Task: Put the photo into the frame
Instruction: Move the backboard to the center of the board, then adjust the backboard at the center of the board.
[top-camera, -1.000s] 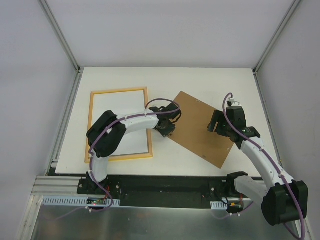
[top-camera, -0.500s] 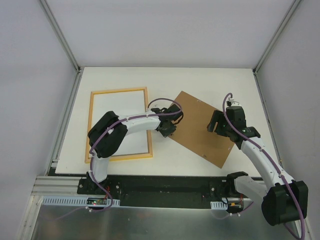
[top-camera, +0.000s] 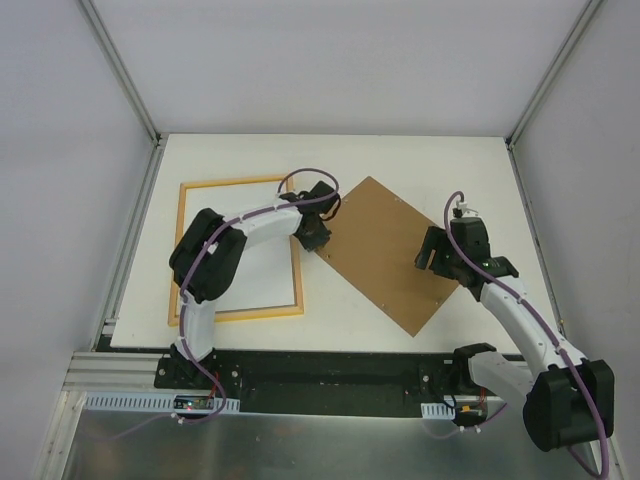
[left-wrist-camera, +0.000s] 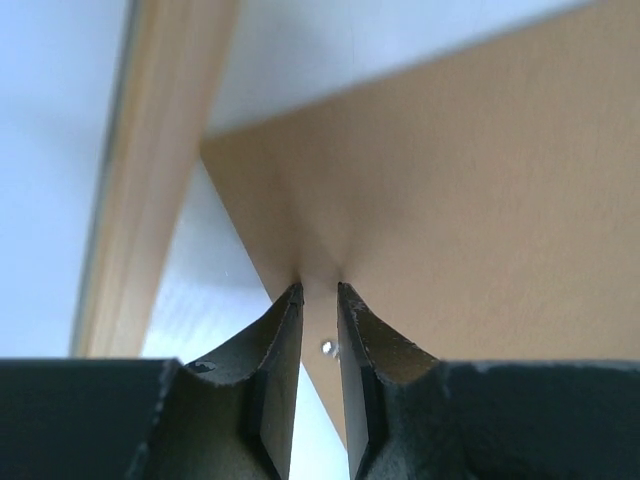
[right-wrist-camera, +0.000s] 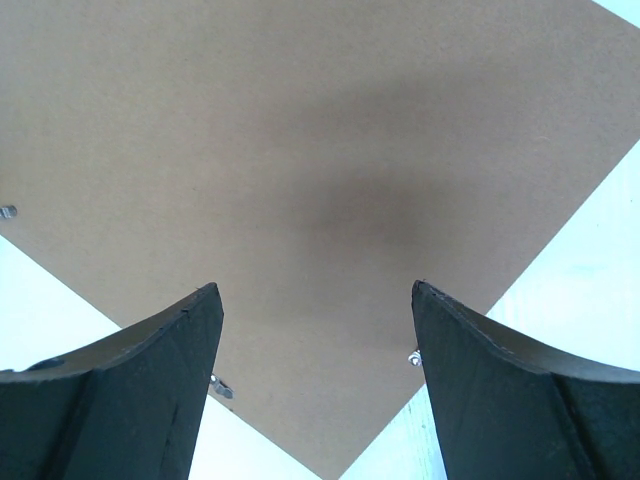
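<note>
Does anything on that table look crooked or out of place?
Yes. The board lies askew on the table, turned like a diamond, while the frame beside it sits nearly square to the table edge. The board's left corner points at the frame's right rail, touching it, with the left gripper right at that corner.

L fingers (top-camera: 318, 242) at brown panel (top-camera: 385, 255) left corner, beside frame (top-camera: 235, 182), R fingers (top-camera: 429, 248) over panel's right edge
</note>
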